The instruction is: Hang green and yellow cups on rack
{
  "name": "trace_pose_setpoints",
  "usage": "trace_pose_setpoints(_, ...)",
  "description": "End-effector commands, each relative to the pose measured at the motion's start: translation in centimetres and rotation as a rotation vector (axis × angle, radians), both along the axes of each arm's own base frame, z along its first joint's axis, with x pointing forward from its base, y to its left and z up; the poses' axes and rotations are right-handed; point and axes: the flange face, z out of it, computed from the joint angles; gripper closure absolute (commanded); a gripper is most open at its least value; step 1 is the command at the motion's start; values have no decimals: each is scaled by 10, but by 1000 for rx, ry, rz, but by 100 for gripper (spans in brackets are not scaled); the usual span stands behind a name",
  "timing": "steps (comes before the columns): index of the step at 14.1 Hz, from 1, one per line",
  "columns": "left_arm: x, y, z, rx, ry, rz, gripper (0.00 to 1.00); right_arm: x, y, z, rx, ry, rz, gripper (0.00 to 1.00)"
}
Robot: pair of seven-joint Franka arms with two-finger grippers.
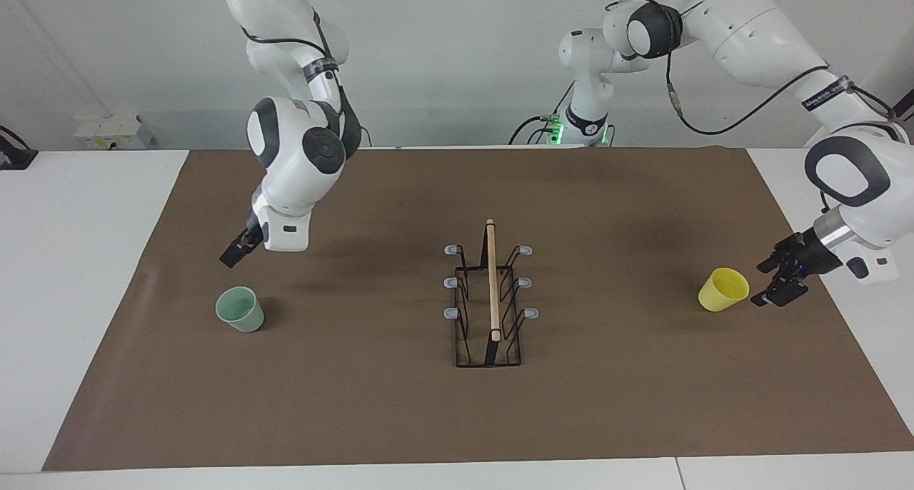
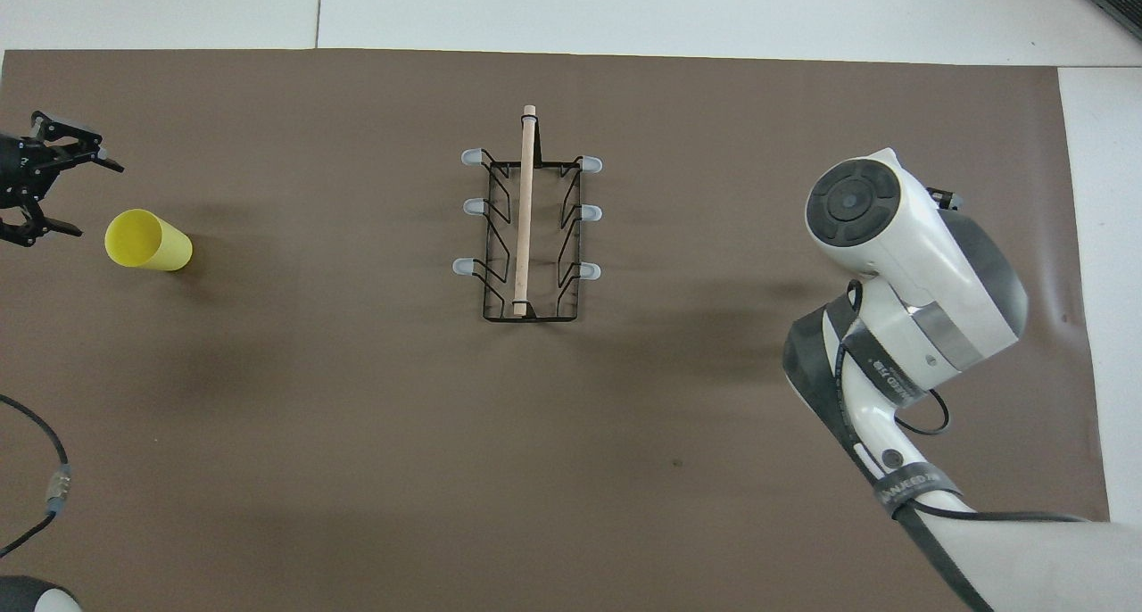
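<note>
No lettering on the arms' cable straps or elsewhere is legible.

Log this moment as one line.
left gripper: open beside yellow cup | right gripper: above green cup | rack: empty

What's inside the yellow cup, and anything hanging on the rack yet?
The yellow cup stands upright on the mat, mouth showing, and what shows of its inside is empty; the deepest part cannot be seen. The rack has nothing hanging on its prongs.
</note>
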Motion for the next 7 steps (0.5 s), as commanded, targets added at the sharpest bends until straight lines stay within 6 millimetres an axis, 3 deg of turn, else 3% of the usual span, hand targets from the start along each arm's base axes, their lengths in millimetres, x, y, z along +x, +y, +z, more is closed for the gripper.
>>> trace_pose_setpoints(1,4,32,-17,-30,-11,151,0,10,16,-33,-98,58,165,0)
trace_pose_setpoints(3,-1,49,-43,-45,36,271,0,15,33,-76,-169,108,235,0)
trace_pose_setpoints(7,-17,86,-92,-185,66,583,0,17,52,-107,-322,128,417,0)
